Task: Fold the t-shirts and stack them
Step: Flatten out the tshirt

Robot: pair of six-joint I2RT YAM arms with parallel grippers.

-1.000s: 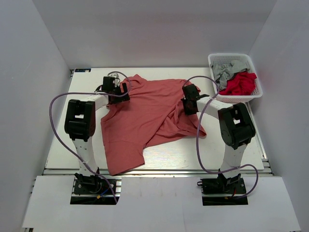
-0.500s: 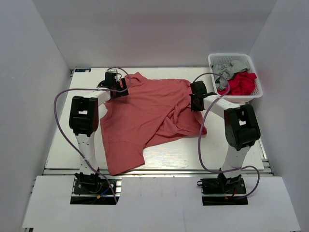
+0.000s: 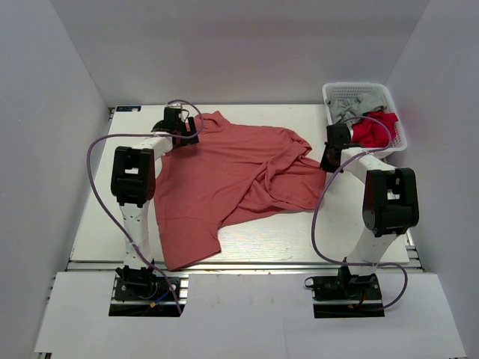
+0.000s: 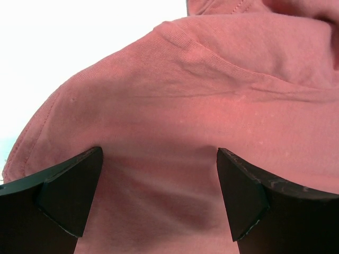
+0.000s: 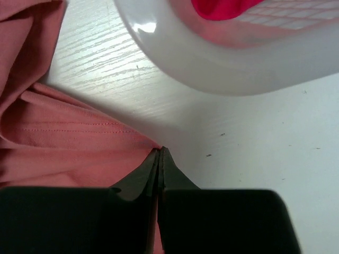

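Left claw (image 3: pixel 187 134), seen from above, sits at the far left of the counter (image 3: pixel 359 224), over the shoulder of the salmon-red t-shirt (image 3: pixel 232 179) just beside its neck opening. That t-shirt lies spread but rumpled across the middle of the counter, with folds bunched toward its right side and its lower left part reaching the near edge. The right claw (image 3: pixel 327 161) is at the t-shirt's right edge, close to a white basket (image 3: pixel 329 93) in the far right corner. The basket holds a grey cloth (image 3: pixel 348 111) and a bright red cloth (image 3: pixel 372 129).

From the left wrist, the left claw (image 4: pixel 156 196) stands spread wide, one dark finger on each side of the view. It grips nothing. The t-shirt (image 4: pixel 185 106) fills the space between and beyond the fingers, and its stitched hem (image 4: pixel 222 5) shows at the top. Whether the fingertips touch the cloth cannot be told.

From the right wrist, the right claw (image 5: pixel 159 156) is pressed fully together, its tips meeting in a thin line. The hemmed edge of the t-shirt (image 5: pixel 63 153) runs right into those tips and looks pinched there. Just beyond, across a strip of bare counter (image 5: pixel 254 143), is the basket's rounded white wall (image 5: pixel 228 69), with the bright red cloth (image 5: pixel 217 8) inside it.
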